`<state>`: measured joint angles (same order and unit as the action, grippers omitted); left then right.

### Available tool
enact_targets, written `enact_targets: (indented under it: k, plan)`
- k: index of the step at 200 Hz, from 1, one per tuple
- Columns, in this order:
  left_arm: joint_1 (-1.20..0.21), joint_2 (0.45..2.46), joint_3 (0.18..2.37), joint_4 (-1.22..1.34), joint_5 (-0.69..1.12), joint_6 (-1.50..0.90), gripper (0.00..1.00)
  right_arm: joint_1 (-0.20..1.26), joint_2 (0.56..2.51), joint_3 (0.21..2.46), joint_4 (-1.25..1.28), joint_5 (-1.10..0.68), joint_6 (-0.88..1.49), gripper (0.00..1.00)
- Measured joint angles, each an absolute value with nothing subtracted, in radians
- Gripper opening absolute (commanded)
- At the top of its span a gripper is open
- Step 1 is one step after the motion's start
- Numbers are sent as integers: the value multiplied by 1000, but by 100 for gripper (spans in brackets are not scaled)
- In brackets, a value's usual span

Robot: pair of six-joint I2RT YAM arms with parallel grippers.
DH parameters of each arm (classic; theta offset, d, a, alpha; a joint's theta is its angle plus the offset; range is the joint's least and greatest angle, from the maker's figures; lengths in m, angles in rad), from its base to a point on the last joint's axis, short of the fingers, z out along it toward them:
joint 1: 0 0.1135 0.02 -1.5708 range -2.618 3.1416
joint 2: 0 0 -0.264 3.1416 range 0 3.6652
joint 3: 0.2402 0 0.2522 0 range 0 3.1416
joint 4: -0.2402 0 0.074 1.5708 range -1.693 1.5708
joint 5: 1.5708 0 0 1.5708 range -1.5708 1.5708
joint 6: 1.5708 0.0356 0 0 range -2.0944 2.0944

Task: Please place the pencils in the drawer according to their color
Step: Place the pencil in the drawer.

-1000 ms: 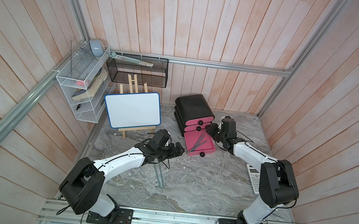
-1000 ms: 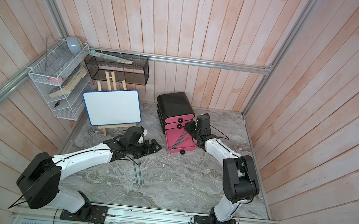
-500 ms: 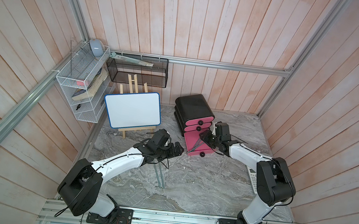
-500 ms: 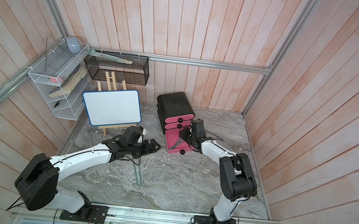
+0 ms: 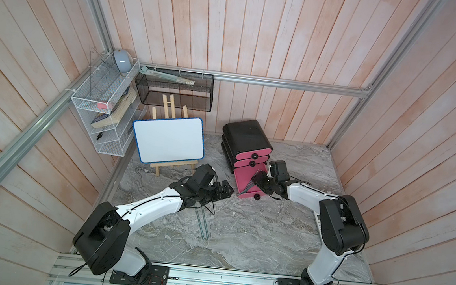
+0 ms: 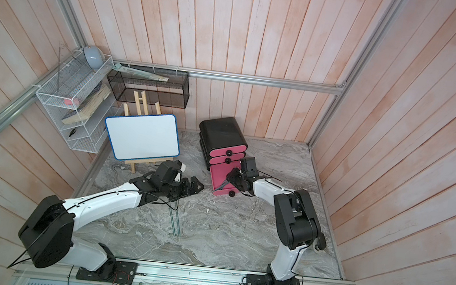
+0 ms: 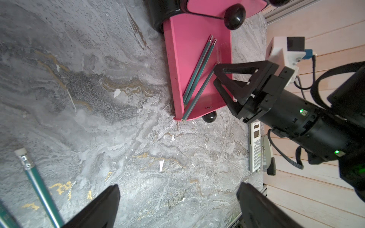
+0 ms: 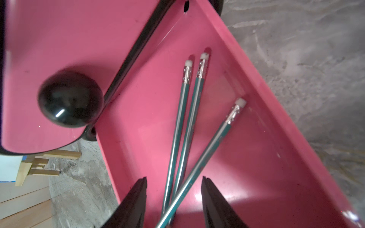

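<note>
Within the last second the right gripper (image 8: 174,178) swung over the pulled-out pink plastic drawer tray (image 8: 138,102) and parted its jaws, with a third teal-green pencil (image 8: 211,150) already lying beside two like pencils (image 8: 181,118) (colour matched). It lies diagonally, eraser toward the black cabinet (image 5: 247,135), other end at the tray's front corner.

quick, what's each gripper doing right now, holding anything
left gripper: open, holding nothing.
right gripper: open, holding nothing; three teal pencils lie loose in the pulled-out pink drawer under it.
</note>
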<state>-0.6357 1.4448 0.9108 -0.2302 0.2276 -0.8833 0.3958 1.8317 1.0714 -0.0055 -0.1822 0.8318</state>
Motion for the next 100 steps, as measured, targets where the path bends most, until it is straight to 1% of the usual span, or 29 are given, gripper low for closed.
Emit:
enact_targets:
  k: [100]
  plan:
    - [-617, 1425, 910, -226, 228, -883, 100, 369, 1992, 1271, -55, -185, 830, 51]
